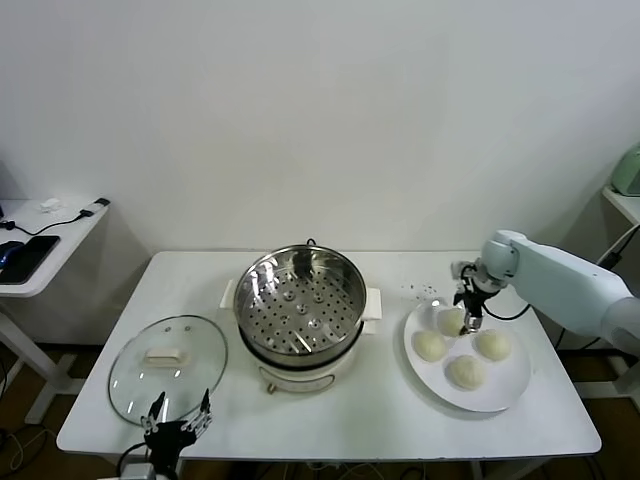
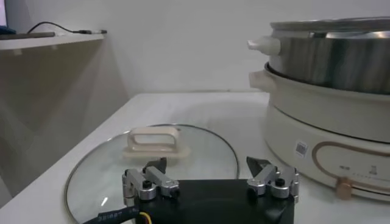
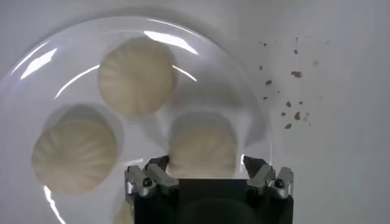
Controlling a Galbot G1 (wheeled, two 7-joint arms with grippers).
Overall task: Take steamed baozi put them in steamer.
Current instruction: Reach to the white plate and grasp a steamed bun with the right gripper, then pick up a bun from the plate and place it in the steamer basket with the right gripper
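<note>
Left hand (image 1: 178, 420) fingers apart by glass lid (image 1: 167, 366), right hand (image 1: 470, 312) fingers spread astride pale pleated baozi (image 3: 202, 148)

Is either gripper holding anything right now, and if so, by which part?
No hold is confirmed. The right gripper straddles the sides of one baozi on the plate, fingers not visibly clamped. The left gripper is open and empty.
</note>
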